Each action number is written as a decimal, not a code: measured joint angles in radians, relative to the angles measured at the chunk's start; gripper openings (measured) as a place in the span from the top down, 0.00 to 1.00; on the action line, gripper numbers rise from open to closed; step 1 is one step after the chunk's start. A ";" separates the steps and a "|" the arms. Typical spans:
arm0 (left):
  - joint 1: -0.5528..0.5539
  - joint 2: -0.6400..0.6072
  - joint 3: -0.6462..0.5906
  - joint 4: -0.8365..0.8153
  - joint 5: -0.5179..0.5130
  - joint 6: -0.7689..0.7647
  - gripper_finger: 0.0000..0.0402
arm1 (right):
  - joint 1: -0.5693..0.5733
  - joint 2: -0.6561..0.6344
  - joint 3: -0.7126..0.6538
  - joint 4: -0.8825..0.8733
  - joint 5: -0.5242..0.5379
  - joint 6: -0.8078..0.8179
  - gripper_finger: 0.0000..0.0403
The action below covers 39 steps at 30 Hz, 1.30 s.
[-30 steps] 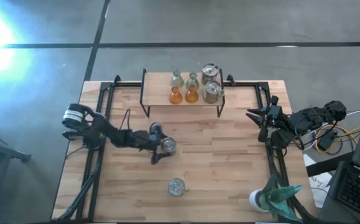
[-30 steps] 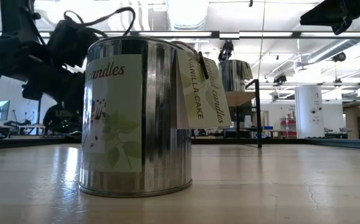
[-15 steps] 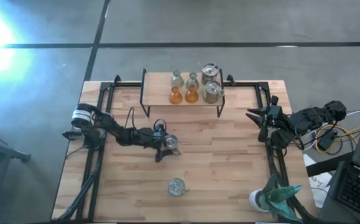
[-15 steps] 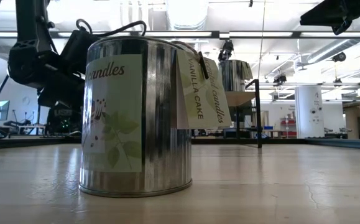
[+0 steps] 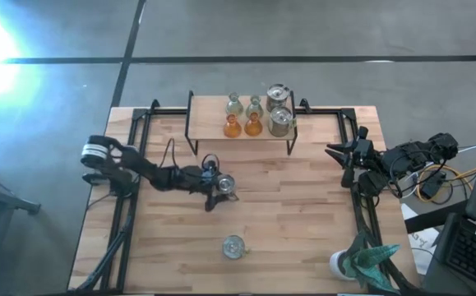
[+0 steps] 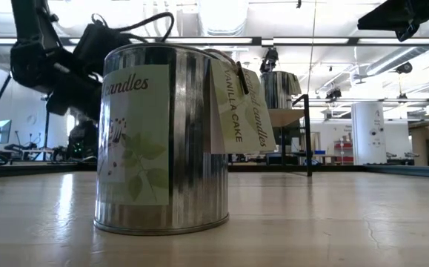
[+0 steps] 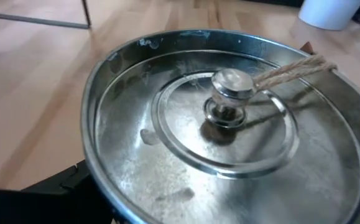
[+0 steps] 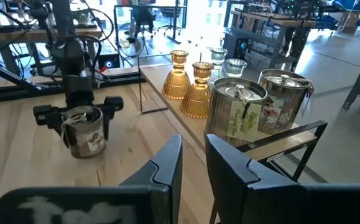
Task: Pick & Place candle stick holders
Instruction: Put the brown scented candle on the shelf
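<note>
Wooden slatted surface (image 5: 303, 222) on a dark frame, grey concrete floor around it; workshop room with benches and ceiling lights beyond.

Near edge: one silvery tin (image 5: 233, 246) (image 6: 162, 137) standing upright, alone on the boards, with a leaf-printed label and a paper tag reading "vanilla cake". At the near right corner, a white pot (image 5: 341, 264) with a teal plant.

Middle, left of centre: a second tin (image 5: 224, 184) (image 8: 85, 133) (image 7: 229, 130), upright on the surface, knobbed lid with twine. The left gripper (image 5: 219, 187) (image 8: 78, 112) reaches in from the left side and straddles this tin, its fingers spread wide, one on each side of the tin's top. Whether the pads press the metal or merely flank it cannot be told.

Middle, right edge: the right gripper (image 5: 333, 151) (image 8: 192, 163), parked over the frame rail, fingers drawn close together with nothing between them.

Far side: a raised wooden shelf (image 5: 209, 123) on black wire legs. On it, towards its right end: two amber holders (image 5: 242, 126) (image 8: 189, 87) in the nearer row, two pale green holders (image 5: 244, 104) (image 8: 224, 65) behind them, and beside these two more lidded tins (image 5: 279, 111) (image 8: 257, 109), one behind the other.
</note>
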 joint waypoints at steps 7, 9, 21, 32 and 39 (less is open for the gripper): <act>0.018 -0.201 0.091 -0.332 -0.049 0.006 0.10 | 0.000 0.000 0.000 0.000 0.000 0.000 0.81; 0.029 -0.260 0.139 -0.461 -0.100 0.016 0.10 | 0.000 0.000 0.000 0.000 0.000 0.000 0.80; 0.209 -0.457 0.417 -0.945 -0.179 0.044 0.10 | 0.000 0.000 0.000 0.000 0.000 0.000 0.78; 0.374 -0.473 0.597 -1.167 -0.037 0.100 0.10 | 0.000 0.000 0.000 0.000 0.000 0.000 0.83; 0.445 -0.471 0.603 -1.155 0.016 0.094 0.10 | 0.000 0.000 0.000 0.000 0.000 0.000 0.84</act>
